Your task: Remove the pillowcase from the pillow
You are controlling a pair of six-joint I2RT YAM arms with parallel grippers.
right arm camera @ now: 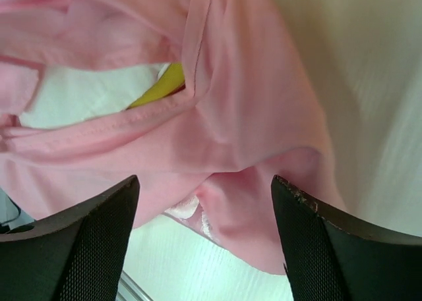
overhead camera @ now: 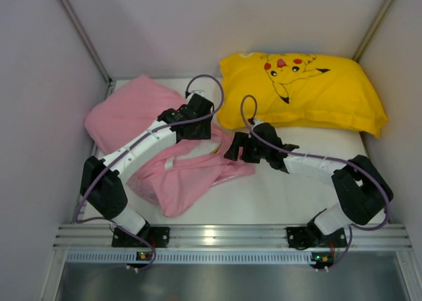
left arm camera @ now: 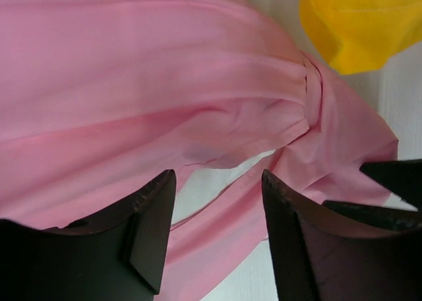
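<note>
The pink pillowcase (overhead camera: 132,113) lies crumpled across the left and middle of the table, bulging at the back left. In the right wrist view its open hem (right arm camera: 250,116) shows a bit of the white pillow (right arm camera: 86,100) with its yellow edge trim inside. In the top view the pillow is almost wholly covered. My left gripper (overhead camera: 201,126) is open just above the bunched pink cloth (left arm camera: 165,83), holding nothing (left arm camera: 217,176). My right gripper (overhead camera: 232,146) is open beside the cloth's right edge, the pink fold between its jaws but not gripped (right arm camera: 204,182).
A yellow cartoon-print pillow (overhead camera: 303,90) lies at the back right, close behind both grippers, its corner in the left wrist view (left arm camera: 356,24). White walls enclose the table on three sides. An aluminium rail (overhead camera: 224,235) runs along the near edge.
</note>
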